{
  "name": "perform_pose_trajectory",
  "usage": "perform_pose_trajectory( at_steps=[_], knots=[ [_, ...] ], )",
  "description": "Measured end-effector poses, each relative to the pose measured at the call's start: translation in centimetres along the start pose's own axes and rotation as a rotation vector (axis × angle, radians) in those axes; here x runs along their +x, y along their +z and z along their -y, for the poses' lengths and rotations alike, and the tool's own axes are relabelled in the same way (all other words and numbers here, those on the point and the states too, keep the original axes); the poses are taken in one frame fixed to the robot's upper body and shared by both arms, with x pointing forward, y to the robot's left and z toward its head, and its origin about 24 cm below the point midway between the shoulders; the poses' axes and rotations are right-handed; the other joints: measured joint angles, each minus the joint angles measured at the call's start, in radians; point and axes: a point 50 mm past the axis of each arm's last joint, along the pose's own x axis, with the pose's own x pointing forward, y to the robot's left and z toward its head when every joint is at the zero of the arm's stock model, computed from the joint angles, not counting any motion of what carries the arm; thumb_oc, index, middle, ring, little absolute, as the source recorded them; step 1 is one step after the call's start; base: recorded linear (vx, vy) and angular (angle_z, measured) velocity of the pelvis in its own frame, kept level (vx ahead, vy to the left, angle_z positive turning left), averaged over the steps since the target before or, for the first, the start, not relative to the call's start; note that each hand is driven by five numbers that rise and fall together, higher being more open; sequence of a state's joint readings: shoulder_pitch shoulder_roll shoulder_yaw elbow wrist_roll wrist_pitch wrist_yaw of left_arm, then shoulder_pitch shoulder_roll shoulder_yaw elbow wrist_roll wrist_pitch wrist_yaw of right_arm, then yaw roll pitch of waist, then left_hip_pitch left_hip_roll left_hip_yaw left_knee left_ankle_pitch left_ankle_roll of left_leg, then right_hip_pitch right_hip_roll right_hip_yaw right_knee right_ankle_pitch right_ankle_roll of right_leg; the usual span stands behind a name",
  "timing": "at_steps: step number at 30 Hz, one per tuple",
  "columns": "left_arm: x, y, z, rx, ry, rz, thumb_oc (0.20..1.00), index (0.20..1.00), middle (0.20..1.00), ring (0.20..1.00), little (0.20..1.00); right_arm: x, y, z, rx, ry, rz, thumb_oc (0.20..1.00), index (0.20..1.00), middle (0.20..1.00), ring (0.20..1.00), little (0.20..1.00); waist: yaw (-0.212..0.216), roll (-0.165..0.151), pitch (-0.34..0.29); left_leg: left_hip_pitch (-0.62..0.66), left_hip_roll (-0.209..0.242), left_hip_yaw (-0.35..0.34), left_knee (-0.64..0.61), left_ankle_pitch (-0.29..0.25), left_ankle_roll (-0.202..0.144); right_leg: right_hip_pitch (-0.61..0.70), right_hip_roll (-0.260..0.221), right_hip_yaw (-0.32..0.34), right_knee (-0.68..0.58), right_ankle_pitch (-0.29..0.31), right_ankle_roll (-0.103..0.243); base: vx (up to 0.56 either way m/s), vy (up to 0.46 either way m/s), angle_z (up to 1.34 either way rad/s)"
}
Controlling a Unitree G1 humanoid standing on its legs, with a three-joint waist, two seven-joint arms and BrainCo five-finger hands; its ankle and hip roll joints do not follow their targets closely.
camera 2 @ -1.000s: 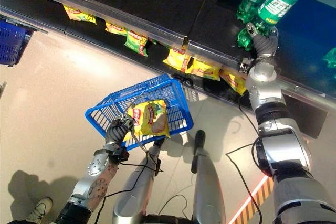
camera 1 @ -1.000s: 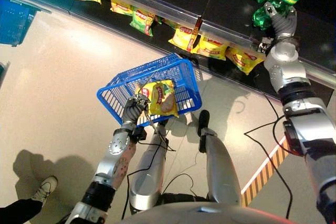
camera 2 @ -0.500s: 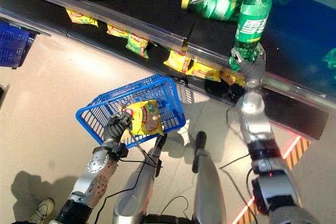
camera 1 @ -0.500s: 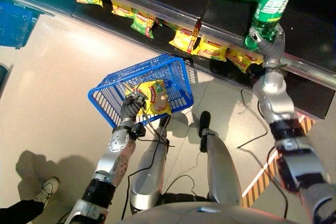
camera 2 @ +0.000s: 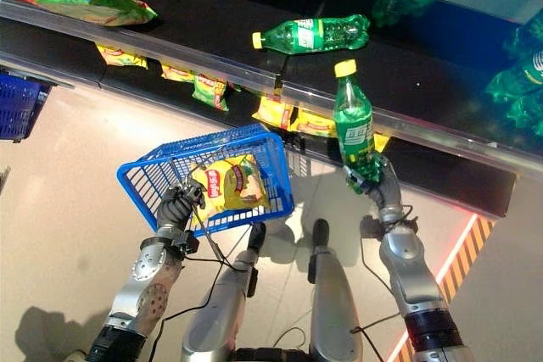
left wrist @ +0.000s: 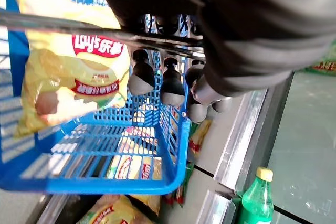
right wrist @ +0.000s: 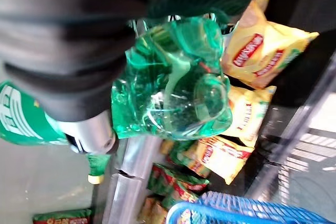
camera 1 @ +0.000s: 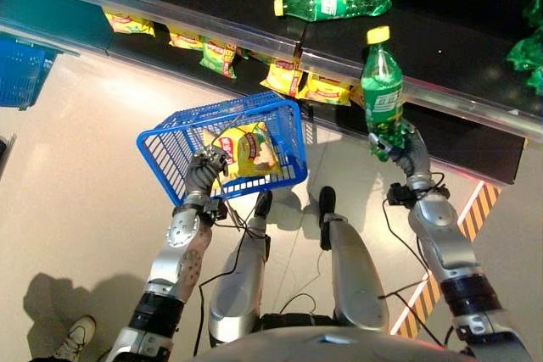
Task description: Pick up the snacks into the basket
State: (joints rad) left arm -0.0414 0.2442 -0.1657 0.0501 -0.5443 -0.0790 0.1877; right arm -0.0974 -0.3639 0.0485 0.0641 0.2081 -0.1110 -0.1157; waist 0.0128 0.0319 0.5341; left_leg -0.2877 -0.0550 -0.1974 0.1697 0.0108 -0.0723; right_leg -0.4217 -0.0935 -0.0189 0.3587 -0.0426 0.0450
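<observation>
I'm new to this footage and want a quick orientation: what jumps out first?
The right hand holds an upright green plastic bottle with a yellow cap by its base, in front of the dark shelf. The left hand grips the wire handle of a blue plastic basket containing a yellow chip bag. Another green bottle lies on its side on the shelf top.

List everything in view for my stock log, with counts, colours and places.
Basket: one, blue, hanging from the left hand.
Chip bag: one, yellow, inside that basket.
Held bottle: one, green with yellow cap, upright in the right hand.
Lying bottle: one, green, on the dark shelf.
Snack bags: several, yellow and green, along the shelf edge.
Second basket: one, blue, far left.
Left hand: fingers curled round the basket handle.
Right hand: gripping the bottle's base.
</observation>
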Motion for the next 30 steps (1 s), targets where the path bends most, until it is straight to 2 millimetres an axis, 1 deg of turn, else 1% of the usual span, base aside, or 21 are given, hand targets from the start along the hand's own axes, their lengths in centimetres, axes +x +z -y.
perform_pose_trajectory(
  at_steps=[6, 9, 11, 13, 17, 18, 19, 20, 22, 24, 27, 29, 30],
  knots=[
    [-0.1, -0.2, -0.1, -0.003, 0.003, -0.006, 0.200, 0.200, 0.200, 0.200, 0.200, -0.1, -0.1, -0.3, 0.001, 0.041, -0.003, 0.200, 0.200, 0.200, 0.200, 0.200, 0.001, 0.000, 0.000, 0.049, 0.008, 0.007, -0.026, 0.000, 0.001, 0.039, 0.006, 0.009, -0.016, 0.003, -0.005, 0.03, 0.006, -0.05],
    [-0.3, -0.2, -0.1, -0.002, -0.011, -0.009, 0.200, 0.200, 0.200, 0.200, 0.200, -0.3, -0.2, -0.6, -0.024, 0.097, -0.012, 0.200, 0.200, 0.200, 0.200, 0.200, 0.000, 0.001, -0.005, 0.087, 0.016, 0.007, -0.043, 0.001, 0.002, 0.077, 0.009, 0.008, -0.033, 0.002, -0.003, 0.00, 0.000, 0.00],
    [-0.2, 0.0, 0.1, -0.003, -0.031, 0.001, 0.200, 0.200, 0.200, 0.200, 0.200, -0.4, -0.4, -0.7, -0.049, 0.121, -0.021, 0.200, 0.200, 0.200, 0.200, 0.200, 0.000, 0.001, -0.007, 0.085, 0.016, 0.007, -0.043, 0.001, 0.002, 0.076, 0.008, 0.008, -0.033, 0.001, -0.001, 0.00, 0.000, 0.00],
    [-0.2, 0.2, 0.3, -0.003, -0.047, 0.008, 0.200, 0.200, 0.200, 0.200, 0.200, -0.4, -1.3, -1.1, -0.076, 0.146, -0.052, 0.200, 0.200, 0.200, 0.200, 0.200, 0.000, 0.001, -0.009, 0.086, 0.017, 0.007, -0.042, 0.001, 0.002, 0.076, 0.008, 0.008, -0.032, 0.001, -0.001, -0.02, 0.002, 0.00],
    [0.1, 0.5, 0.8, 0.000, -0.079, 0.020, 0.200, 0.200, 0.200, 0.200, 0.200, -0.8, -4.3, -2.5, -0.137, 0.234, -0.187, 0.200, 0.200, 0.200, 0.200, 0.200, -0.001, 0.004, -0.021, 0.076, 0.017, 0.008, -0.042, 0.002, 0.002, 0.065, 0.007, 0.007, -0.030, 0.001, -0.001, -0.02, -0.001, 0.00],
    [0.2, 0.7, 1.2, 0.001, -0.095, 0.026, 0.200, 0.200, 0.200, 0.200, 0.200, -0.9, -5.3, -3.0, -0.188, 0.275, -0.235, 0.200, 0.200, 0.200, 0.200, 0.200, 0.000, 0.006, -0.024, 0.070, 0.017, 0.009, -0.041, 0.002, 0.002, 0.059, 0.007, 0.006, -0.029, 0.002, -0.002, -0.04, -0.005, -0.01],
    [0.4, 0.8, 1.5, 0.006, -0.112, 0.029, 0.200, 0.200, 0.200, 0.200, 0.200, -1.0, -5.8, -3.3, -0.218, 0.301, -0.258, 0.200, 0.200, 0.200, 0.200, 0.200, 0.000, 0.006, -0.031, 0.059, 0.016, 0.009, -0.039, 0.003, 0.002, 0.050, 0.007, 0.007, -0.027, 0.002, -0.002, -0.05, -0.009, 0.01],
    [0.7, 1.0, 2.4, 0.017, -0.153, 0.034, 0.200, 0.200, 0.200, 0.200, 0.200, -0.9, -6.6, -3.9, -0.270, 0.346, -0.291, 0.200, 0.200, 0.200, 0.200, 0.200, 0.002, 0.009, -0.036, 0.044, 0.015, 0.010, -0.036, 0.004, 0.002, 0.037, 0.006, 0.006, -0.025, 0.005, -0.004, -0.04, -0.009, 0.01],
    [1.2, 1.4, 3.9, 0.024, -0.219, 0.049, 0.200, 0.200, 0.200, 0.200, 0.200, -0.6, -7.2, -4.8, -0.324, 0.407, -0.322, 0.200, 0.200, 0.200, 0.200, 0.200, 0.003, 0.010, -0.037, 0.026, 0.013, 0.009, -0.031, 0.007, 0.002, 0.017, 0.004, 0.006, -0.018, 0.006, -0.005, -0.05, -0.015, 0.02],
    [1.4, 1.6, 4.9, 0.032, -0.262, 0.054, 0.200, 0.200, 0.200, 0.200, 0.200, -0.8, -7.4, -5.5, -0.351, 0.453, -0.321, 0.200, 0.200, 0.200, 0.200, 0.200, 0.001, 0.011, -0.037, 0.023, 0.013, 0.007, -0.028, 0.007, 0.001, 0.016, 0.004, 0.003, -0.014, 0.006, -0.006, -0.02, -0.017, 0.04],
    [1.7, 2.1, 5.9, 0.039, -0.307, 0.072, 0.200, 0.200, 0.200, 0.200, 0.200, -0.5, -7.1, -6.0, -0.368, 0.481, -0.305, 0.200, 0.200, 0.200, 0.200, 0.200, 0.002, 0.011, -0.037, 0.019, 0.013, 0.004, -0.025, 0.008, 0.000, 0.014, 0.004, 0.000, -0.014, 0.006, -0.006, -0.02, -0.010, 0.04],
    [2.0, 2.6, 6.6, 0.039, -0.331, 0.086, 0.200, 0.200, 0.200, 0.200, 0.200, -0.2, -6.8, -6.2, -0.371, 0.487, -0.292, 0.200, 0.200, 0.200, 0.200, 0.200, 0.002, 0.014, -0.036, 0.005, 0.010, 0.002, -0.018, 0.008, 0.000, 0.004, 0.002, -0.002, -0.011, 0.004, -0.003, -0.04, -0.017, 0.04],
    [2.2, 2.8, 7.3, 0.036, -0.355, 0.092, 0.200, 0.200, 0.200, 0.200, 0.200, 0.1, -6.6, -6.5, -0.382, 0.501, -0.283, 0.200, 0.200, 0.200, 0.200, 0.200, 0.002, 0.015, -0.036, -0.010, 0.009, 0.002, -0.013, 0.009, -0.001, -0.009, 0.002, -0.002, -0.010, 0.005, -0.001, -0.02, -0.005, 0.04]
  ],
)
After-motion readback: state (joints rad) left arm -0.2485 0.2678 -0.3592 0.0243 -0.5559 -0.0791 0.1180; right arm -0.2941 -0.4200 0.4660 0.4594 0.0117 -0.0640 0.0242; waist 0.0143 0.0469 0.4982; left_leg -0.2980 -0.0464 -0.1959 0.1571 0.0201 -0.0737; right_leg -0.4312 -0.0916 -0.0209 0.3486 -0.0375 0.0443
